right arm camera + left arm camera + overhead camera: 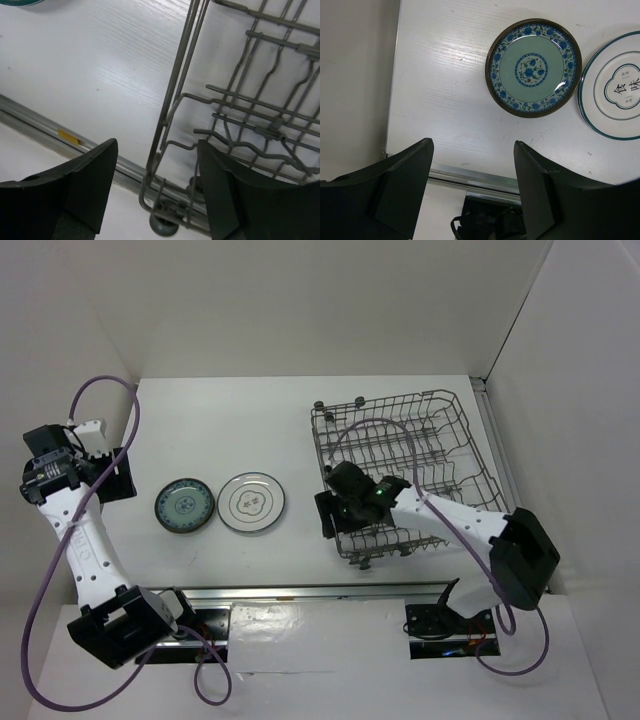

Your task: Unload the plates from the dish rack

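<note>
two plates lie flat, side by side on the matte white table [200,420], likely parked clear of the grey wire dish rack [410,465]: a glossy teal floral plate [185,506] and a white plate [252,503]. left wrist: the left gripper [472,150] hangs spread, empty, near them. right wrist: the right gripper [156,150], jaws apart on nothing, hovers over the rack's corner, where no plate shows.

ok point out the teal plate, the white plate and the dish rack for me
teal plate [533,67] left wrist view, on its pale green centre
white plate [252,503] top view, on its centre design
dish rack [450,465] top view, on its bare wire floor
</note>
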{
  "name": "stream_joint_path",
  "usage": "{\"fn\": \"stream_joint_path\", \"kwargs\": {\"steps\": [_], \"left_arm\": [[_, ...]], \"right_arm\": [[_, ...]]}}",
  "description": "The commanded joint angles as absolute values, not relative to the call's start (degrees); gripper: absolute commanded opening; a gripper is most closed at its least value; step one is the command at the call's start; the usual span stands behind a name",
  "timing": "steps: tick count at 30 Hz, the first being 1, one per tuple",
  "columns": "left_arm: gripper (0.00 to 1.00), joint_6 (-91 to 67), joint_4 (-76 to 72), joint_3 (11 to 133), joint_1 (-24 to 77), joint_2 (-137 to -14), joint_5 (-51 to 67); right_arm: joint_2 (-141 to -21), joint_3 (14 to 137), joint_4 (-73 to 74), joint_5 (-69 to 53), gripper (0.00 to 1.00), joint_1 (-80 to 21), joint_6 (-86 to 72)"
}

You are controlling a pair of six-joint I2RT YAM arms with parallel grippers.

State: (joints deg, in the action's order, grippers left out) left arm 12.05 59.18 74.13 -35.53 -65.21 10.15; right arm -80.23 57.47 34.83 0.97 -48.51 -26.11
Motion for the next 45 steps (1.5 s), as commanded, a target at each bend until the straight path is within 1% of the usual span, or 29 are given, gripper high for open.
{"fn": "stream_joint_path", "kwargs": {"steps": [1, 3, 4, 7, 8, 11, 14, 19, 24, 26, 31, 32, 34, 35, 36, 38, 39, 40, 42, 45], "left_arm": [[0.79, 13.36, 58.71, 74.18, -35.42, -64.60, 10.11], [0.79, 13.36, 58.18, 73.65, -35.42, -64.60, 10.11], [0.79, 13.36, 58.18, 73.65, -35.42, -65.12, 10.11], [0.78, 13.36, 57.66, 73.13, -35.42, -65.13, 10.11], [0.78, 13.36, 57.66, 73.13, -35.42, -65.13, 10.11], [0.78, 13.36, 57.66, 72.60, -35.42, -65.13, 10.11], [0.78, 13.36, 57.66, 72.60, -35.42, -65.13, 10.11], [0.78, 13.36, 57.66, 72.07, -35.42, -65.13, 10.11], [0.78, 13.36, 57.66, 72.07, -35.42, -65.65, 10.11], [0.78, 13.36, 57.66, 72.07, -35.42, -65.65, 10.11], [0.78, 13.36, 57.66, 72.07, -35.42, -65.65, 10.63], [0.78, 13.36, 57.66, 72.07, -35.42, -65.65, 10.63], [0.78, 13.36, 57.66, 72.07, -35.42, -65.65, 10.63], [0.78, 13.36, 57.66, 72.07, -35.42, -65.65, 10.63], [0.78, 13.36, 57.66, 72.07, -35.42, -66.18, 11.16], [0.78, 13.36, 57.66, 72.60, -35.42, -66.18, 11.16], [0.78, 13.36, 57.66, 72.60, -35.42, -66.18, 11.16], [0.78, 13.36, 57.66, 73.12, -35.42, -66.18, 11.16], [0.78, 13.36, 57.66, 73.13, -35.42, -66.18, 11.16], [0.78, 13.36, 57.66, 73.13, -35.42, -66.71, 11.16]], "right_arm": [[-84.28, 58.27, 30.15, 4.92, 0.70, -50.45, -29.88], [-85.86, 59.41, 29.62, 5.44, 0.66, -50.45, -30.41], [-87.09, 59.41, 29.62, 5.45, 0.58, -50.45, -31.02], [-88.24, 60.56, 29.62, 7.55, 0.41, -50.45, -31.64], [-88.76, 61.25, 29.62, 8.08, 0.29, -50.45, -31.64], [-90.87, 64.50, 29.62, 8.70, 0.12, -50.45, -31.64], [-93.50, 67.05, 30.15, 9.40, 0.11, -49.83, -31.03], [-97.20, 71.89, 31.73, 9.57, 0.00, -47.72, -32.44], [-100.80, 75.67, 33.40, 10.99, 0.00, -47.03, -32.43], [-100.81, 75.67, 32.00, 8.63, 0.00, -46.15, -31.30], [-100.82, 77.17, 33.48, 9.93, 0.00, -46.14, -29.44], [-100.81, 76.65, 33.49, 9.93, 0.02, -46.14, -30.05], [-99.32, 76.64, 32.96, 7.92, 0.12, -44.83, -31.46], [-99.32, 76.64, 32.96, 7.13, 0.38, -44.82, -32.42], [-99.32, 77.34, 32.96, 7.12, 0.53, -44.82, -32.43], [-99.32, 79.79, 34.80, 7.64, 0.71, -44.82, -33.13], [-98.79, 80.67, 36.37, 8.34, 0.86, -44.82, -33.13], [-98.79, 81.73, 37.34, 8.87, 0.92, -44.82, -33.13], [-98.00, 84.72, 38.75, 9.40, 0.99, -44.82, -33.66], [-95.02, 89.20, 42.44, 12.65, 1.00, -44.82, -35.15]]}}
